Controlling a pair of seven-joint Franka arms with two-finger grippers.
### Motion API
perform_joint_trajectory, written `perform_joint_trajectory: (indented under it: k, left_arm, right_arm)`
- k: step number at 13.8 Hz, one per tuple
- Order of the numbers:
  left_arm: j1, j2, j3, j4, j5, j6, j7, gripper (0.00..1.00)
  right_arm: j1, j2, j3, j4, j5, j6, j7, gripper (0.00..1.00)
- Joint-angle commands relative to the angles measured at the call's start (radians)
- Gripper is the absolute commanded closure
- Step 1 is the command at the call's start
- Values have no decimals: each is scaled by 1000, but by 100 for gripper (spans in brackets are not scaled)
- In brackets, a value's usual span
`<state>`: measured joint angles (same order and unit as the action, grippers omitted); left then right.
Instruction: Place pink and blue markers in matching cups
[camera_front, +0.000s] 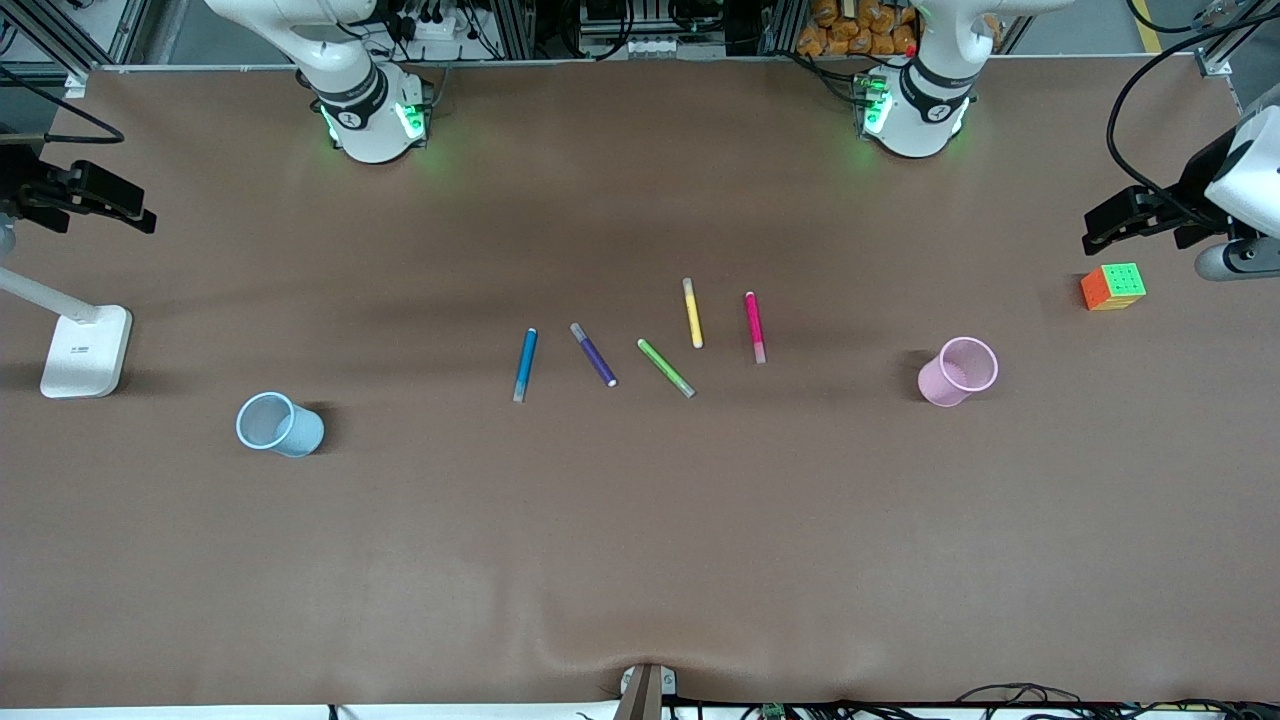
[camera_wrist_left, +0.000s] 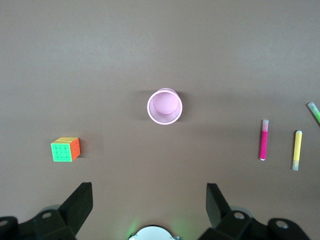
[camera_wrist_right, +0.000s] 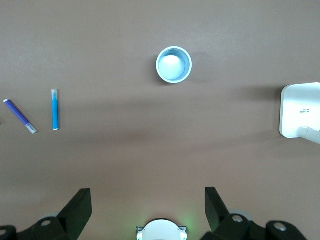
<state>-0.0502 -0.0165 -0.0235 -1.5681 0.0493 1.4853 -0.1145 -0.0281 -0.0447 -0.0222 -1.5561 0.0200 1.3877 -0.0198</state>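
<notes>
Matt brown table (camera_front: 640, 520) — mesh-walled pink cup (camera_front: 957, 372), blue cup (camera_front: 279, 424)

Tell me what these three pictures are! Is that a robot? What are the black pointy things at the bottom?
Yes, two robot arms share a brown table. One picture looks down from high up. The other two come from cameras on each arm's wrist, so the black points are finger tips. The left gripper hangs open over the pink cup, with a colourful cube beside it. The right gripper hangs open over the blue cup, near a white lamp base. Five pens lie in the middle: blue marker, purple pen, green pen, yellow pen, pink marker. Nothing is held.
</notes>
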Motion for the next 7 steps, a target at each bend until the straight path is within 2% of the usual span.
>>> perform_joint_trajectory:
  k: [1,7]
  left_arm:
    - [7,10,-1,31,-14,-37,3,0]
    - [-3,32,-3,46,-14,-45,9,0]
  right_arm:
    - [4,3,-1,11,12,-12,8,0]
    - [-3,5,-1,11,12,-10,9,0]
